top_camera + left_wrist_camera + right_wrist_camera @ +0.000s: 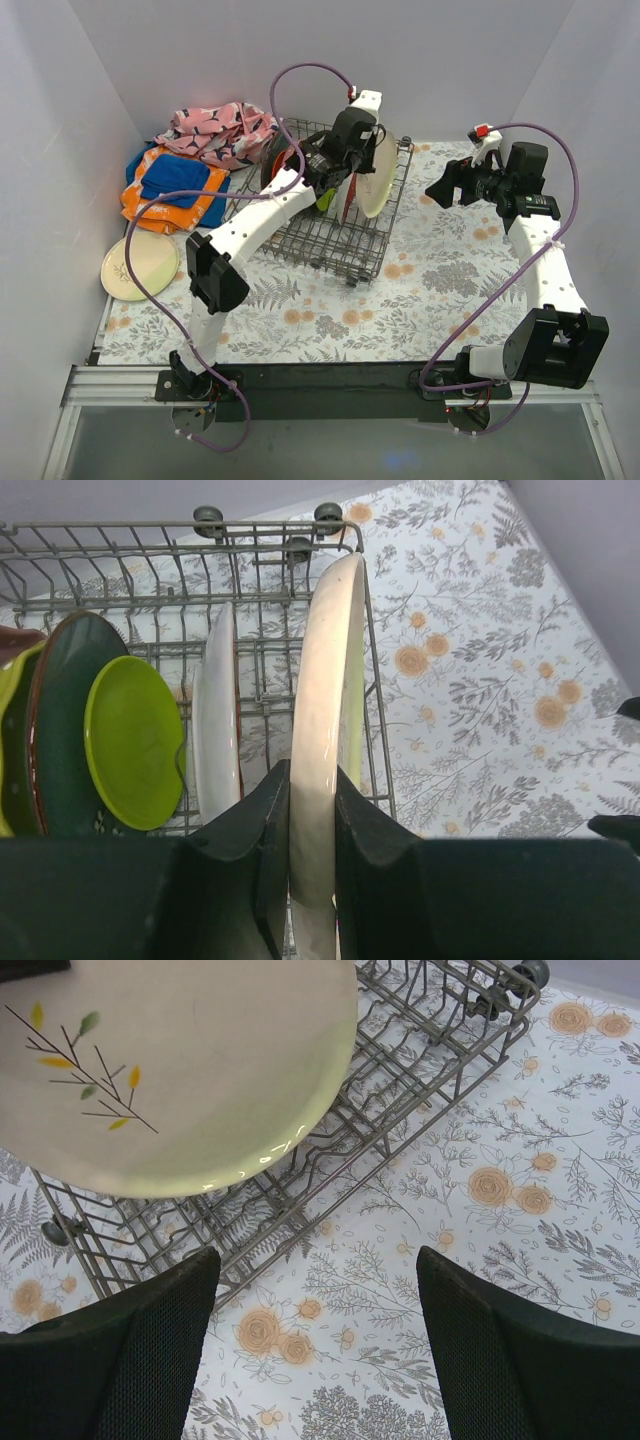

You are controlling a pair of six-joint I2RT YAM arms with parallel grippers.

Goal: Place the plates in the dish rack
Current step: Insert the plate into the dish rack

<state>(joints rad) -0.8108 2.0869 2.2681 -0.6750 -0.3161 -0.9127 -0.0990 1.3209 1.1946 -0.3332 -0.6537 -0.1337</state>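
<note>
My left gripper (pixel 312 810) is shut on the rim of a cream plate with a sprig (pixel 325 720) and holds it upright at the right end of the dark wire dish rack (pixel 330 235). The same plate shows in the top view (pixel 378 178) and in the right wrist view (pixel 170 1070). Other plates stand in the rack to its left: a white one (pixel 215 720), a lime green one (pixel 135 740) and a dark one (pixel 55 730). Another cream plate (pixel 140 266) lies flat at the table's left edge. My right gripper (pixel 315 1345) is open and empty, over the floral cloth right of the rack (pixel 300 1185).
Folded orange and blue cloths (pixel 175 190) and a pink patterned cloth (pixel 215 130) lie at the back left, beside the rack. White walls close in the table on three sides. The floral tablecloth (pixel 430 280) covers the table.
</note>
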